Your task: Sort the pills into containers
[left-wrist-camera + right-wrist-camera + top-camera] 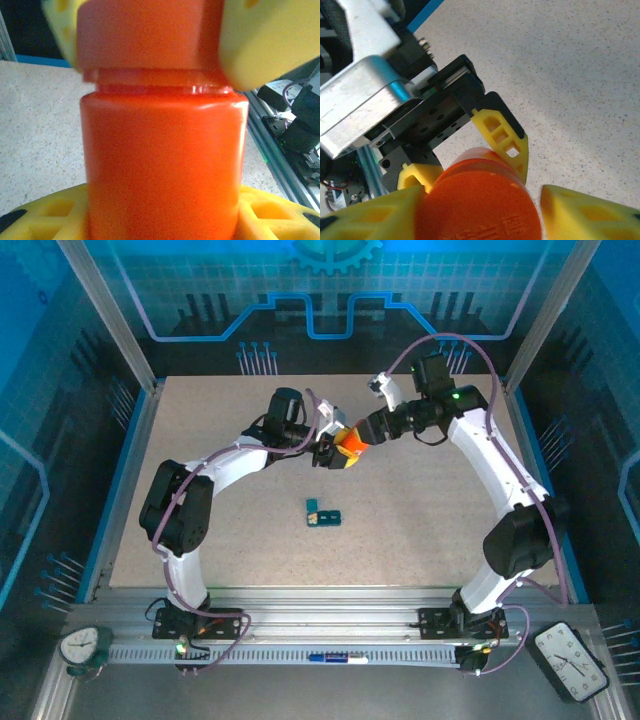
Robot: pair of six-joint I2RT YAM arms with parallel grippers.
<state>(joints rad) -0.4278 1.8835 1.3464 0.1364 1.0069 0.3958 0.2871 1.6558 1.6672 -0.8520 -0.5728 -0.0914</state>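
Note:
An orange bottle (349, 443) hangs in the air above the middle of the table. My left gripper (335, 452) is shut on its body (165, 165), with a yellow finger (272, 212) on each side. My right gripper (362, 435) comes in from the right and its fingers (270, 40) are closing on both sides of the orange cap (480, 205). The containers (323, 513), a small dark-teal strip of joined cells, lie on the table nearer to me than the bottle. The pills are hidden.
The speckled tabletop (220, 540) is fenced by aluminium posts and blue side rails (118, 480). Both arms arch in from the near edge and meet at the bottle. Two clocks (80, 645) stand on the front rail.

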